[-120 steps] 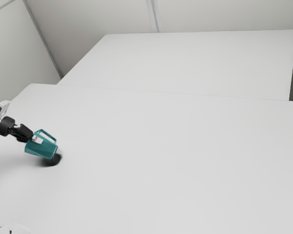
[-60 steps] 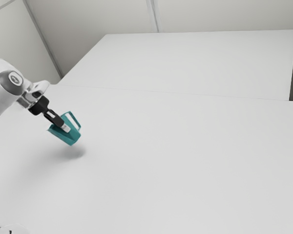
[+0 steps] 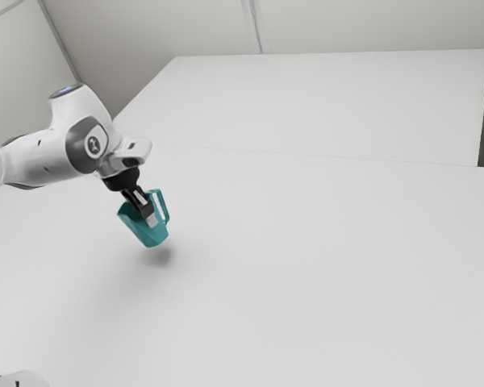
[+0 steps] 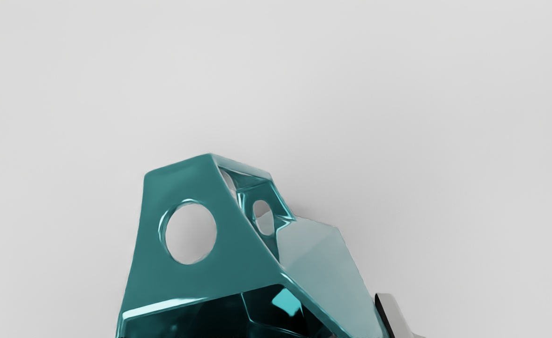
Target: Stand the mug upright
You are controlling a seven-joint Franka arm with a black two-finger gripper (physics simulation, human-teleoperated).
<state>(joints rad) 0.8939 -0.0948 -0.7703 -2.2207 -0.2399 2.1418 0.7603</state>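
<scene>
In the exterior view my gripper point(image 3: 151, 219) points down at a slant and is shut on the teal mug point(image 3: 149, 233). The mug hangs above the table point(image 3: 306, 266), tilted, its mouth toward the exterior view's upper left and its handle toward the right. A soft shadow lies under it. The wrist view has the mug point(image 4: 172, 281) close up, with its holed handle and part of its dark inside; one finger pad point(image 4: 393, 314) lies against the mug's side. The other finger is hidden there.
A second white surface point(image 3: 306, 105) lies beyond the table's far edge, with pale walls point(image 3: 145, 32) behind. A white rounded object point(image 3: 20, 380) shows at the exterior view's lower left corner.
My arm has carried the mug toward the exterior view's right and off the table. The mug has turned from lying nearly on its side to a more upright slant, its handle now at the right.
</scene>
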